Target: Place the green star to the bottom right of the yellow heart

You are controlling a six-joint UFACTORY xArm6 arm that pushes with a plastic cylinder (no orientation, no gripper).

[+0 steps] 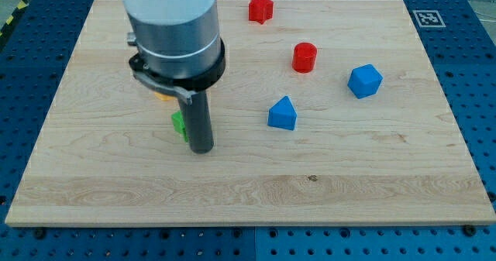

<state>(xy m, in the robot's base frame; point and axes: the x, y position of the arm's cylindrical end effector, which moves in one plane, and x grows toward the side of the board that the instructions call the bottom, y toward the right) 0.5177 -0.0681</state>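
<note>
My tip [201,149] rests on the wooden board [248,191] left of centre. The green star [179,125] sits right against the rod's left side, mostly hidden behind it; only a small green part shows. The yellow heart [163,96] lies just above the green star, almost wholly covered by the arm's grey body; only a thin yellow-orange sliver shows under the arm's collar.
A red star [261,8] lies near the view's top centre. A red cylinder [304,57] sits right of centre. A blue cube-like block [364,80] is at the right, and a blue pointed block [283,114] lies near the centre.
</note>
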